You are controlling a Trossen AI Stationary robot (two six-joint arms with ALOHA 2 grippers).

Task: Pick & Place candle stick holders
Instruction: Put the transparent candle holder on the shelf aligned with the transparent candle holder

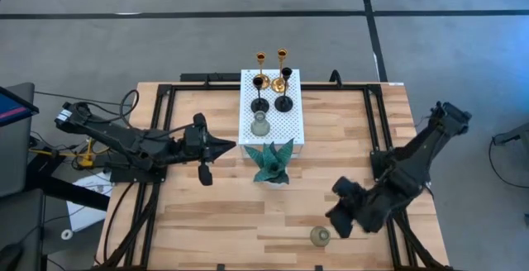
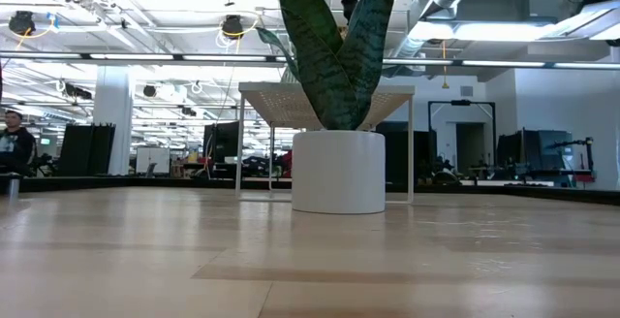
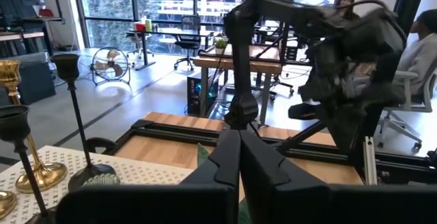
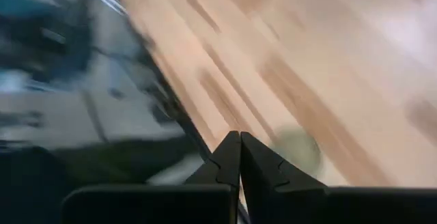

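Candle stick holders number six, and five of them stand gathered on the white perforated board [image 1: 291, 130] at the upper centre of the overhead frame: two slim shiny gold holders [image 1: 261, 61] and [image 1: 282, 57] at its far edge, two black holders with round bases [image 1: 259, 103] and [image 1: 283, 102] just below them, and one squat grey-green glassy holder [image 1: 259, 125] nearer the board's lower left. The sixth, the other grey-green glassy holder [image 1: 320, 236], sits alone on the bare wooden table [image 1: 215, 213] in the lower centre-right of that frame, well apart from the board. Judged from this layout, the job is mostly done if the board is the goal, with one holder left to carry over; if instead the holders are being taken off the board, only the first has been moved, and the frames do not settle which. The right gripper [image 1: 337, 220] hangs just beside the lone glassy holder at lower right, its fingers pressed together and holding nothing in its wrist view, where the holder shows as a pale green blur [image 4: 295, 149]. The left gripper [image 1: 228, 148] waits at centre-left beside the board, fingers likewise closed together and empty. A green-leaved plant in a white pot stands just below the board.
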